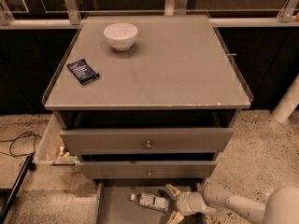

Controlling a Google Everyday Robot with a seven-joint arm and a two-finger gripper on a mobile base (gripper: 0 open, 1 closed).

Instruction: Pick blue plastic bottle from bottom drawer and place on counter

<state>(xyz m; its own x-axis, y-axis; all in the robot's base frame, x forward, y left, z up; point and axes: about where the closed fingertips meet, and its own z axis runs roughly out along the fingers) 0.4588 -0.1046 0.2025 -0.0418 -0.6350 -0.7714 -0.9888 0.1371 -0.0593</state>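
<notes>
The blue plastic bottle [150, 201] lies on its side on the floor of the open bottom drawer [114, 208], white cap to the left, white label with dark print. My gripper [171, 204] reaches in from the lower right and sits just right of the bottle's base. Its two fingers are spread, one above and one below, with nothing between them. The counter [168, 64] is the grey cabinet top above.
A white bowl [120, 35] stands at the counter's back left. A dark blue snack packet [83, 71] lies near its left edge. Two upper drawers with round knobs [148, 144] are closed. A side bin [49, 143] sticks out at the left. A cable lies on the floor at left.
</notes>
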